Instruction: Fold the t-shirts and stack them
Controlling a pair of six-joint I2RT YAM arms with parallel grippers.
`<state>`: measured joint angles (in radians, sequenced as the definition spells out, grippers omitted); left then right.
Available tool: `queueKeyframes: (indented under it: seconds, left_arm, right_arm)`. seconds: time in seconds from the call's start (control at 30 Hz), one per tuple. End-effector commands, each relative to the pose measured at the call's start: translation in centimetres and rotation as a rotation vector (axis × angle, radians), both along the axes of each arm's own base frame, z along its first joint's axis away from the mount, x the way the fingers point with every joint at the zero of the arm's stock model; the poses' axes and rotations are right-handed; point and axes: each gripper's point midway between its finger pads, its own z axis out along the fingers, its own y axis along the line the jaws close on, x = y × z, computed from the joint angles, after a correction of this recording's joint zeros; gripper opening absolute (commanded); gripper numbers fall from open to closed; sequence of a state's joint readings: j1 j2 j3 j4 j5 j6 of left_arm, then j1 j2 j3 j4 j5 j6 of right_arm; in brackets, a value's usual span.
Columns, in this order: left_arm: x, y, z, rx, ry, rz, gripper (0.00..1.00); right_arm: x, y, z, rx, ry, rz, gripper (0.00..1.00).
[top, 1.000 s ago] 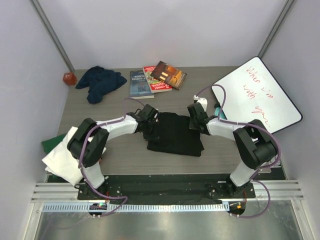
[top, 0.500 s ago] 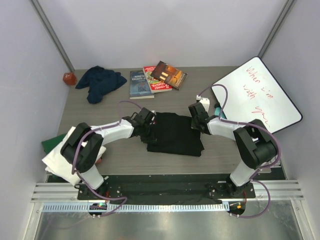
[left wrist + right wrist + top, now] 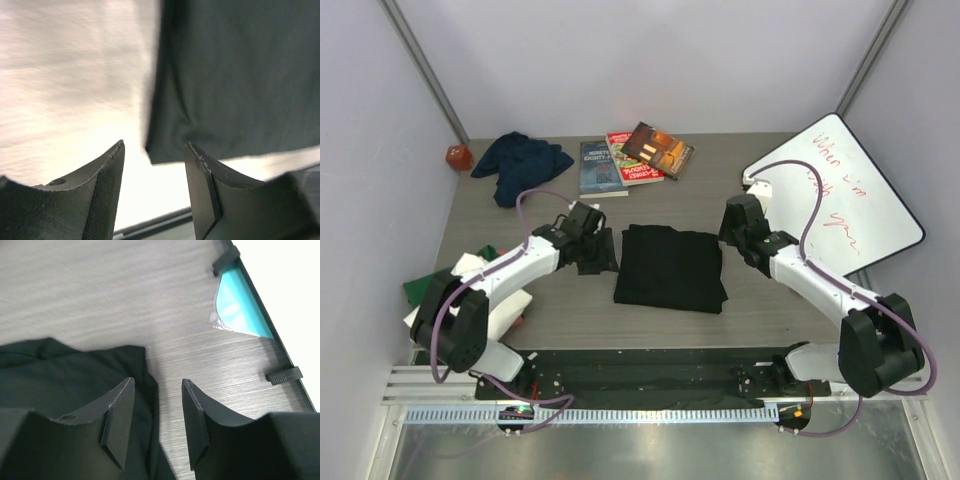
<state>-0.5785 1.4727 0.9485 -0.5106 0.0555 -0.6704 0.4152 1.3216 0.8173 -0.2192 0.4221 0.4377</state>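
Black t-shirt (image 3: 670, 267) folded into a rough square at the middle of the table (image 3: 770, 320), flat, in neither grip. Left gripper (image 3: 604, 254) just beside its left edge, right gripper (image 3: 730, 238) just beside its far right corner, both with fingers spread and nothing between them.

Seen only from above: navy t-shirt (image 3: 520, 163) crumpled at the far left, well apart; white shirt (image 3: 508, 305) and green shirt (image 3: 417, 290) at the near left edge, partly under the left arm; books (image 3: 635, 155) at the far side; a small red object (image 3: 458, 156) in the far left corner.

Left wrist view, blurred: left gripper (image 3: 155, 150) wide apart over bare table (image 3: 65, 75), a corner of the black t-shirt (image 3: 235, 75) just past the tips.

Right wrist view alone: right gripper (image 3: 157, 385) parted above the black t-shirt (image 3: 65, 375) edge, and a teal mat (image 3: 240, 310) tucked under the whiteboard (image 3: 285, 290), barely visible in the top view beside the whiteboard (image 3: 835, 190).
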Motion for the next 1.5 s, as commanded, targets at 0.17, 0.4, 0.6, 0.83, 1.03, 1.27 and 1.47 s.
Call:
queueKeyframes:
  seconds: [0.17, 0.4, 0.6, 0.83, 1.03, 1.27, 1.47]
  left_arm:
    - [2.8, -1.9, -2.1, -0.175, 0.026, 0.016, 0.58]
    - [2.5, -3.2, -3.4, -0.265, 0.037, 0.013, 0.62]
    - [2.4, -3.8, -5.4, -0.275, 0.079, -0.002, 0.61]
    - [2.5, -3.8, -7.0, -0.269, 0.082, 0.0, 0.61]
    - [1.8, -3.7, -10.6, -0.254, 0.16, 0.018, 0.6]
    - [1.3, -3.9, -12.3, -0.259, 0.214, 0.035, 0.59]
    - [1.3, -4.2, -11.8, -0.272, 0.206, 0.025, 0.4]
  right_arm:
    - [-3.1, 1.3, -2.7, 0.122, 0.1, 0.038, 0.38]
    - [-5.0, 2.5, -4.7, 0.216, 0.11, 0.092, 0.31]
    - [-5.7, 2.8, -7.7, 0.204, 0.203, 0.107, 0.3]
    - [-5.8, 3.4, -10.4, 0.186, 0.283, 0.132, 0.29]
    - [-5.5, 3.8, -10.7, 0.184, 0.31, 0.143, 0.27]
    - [-5.1, 4.0, -10.3, 0.183, 0.307, 0.146, 0.27]
    - [-5.1, 3.8, -10.5, 0.175, 0.314, 0.14, 0.27]
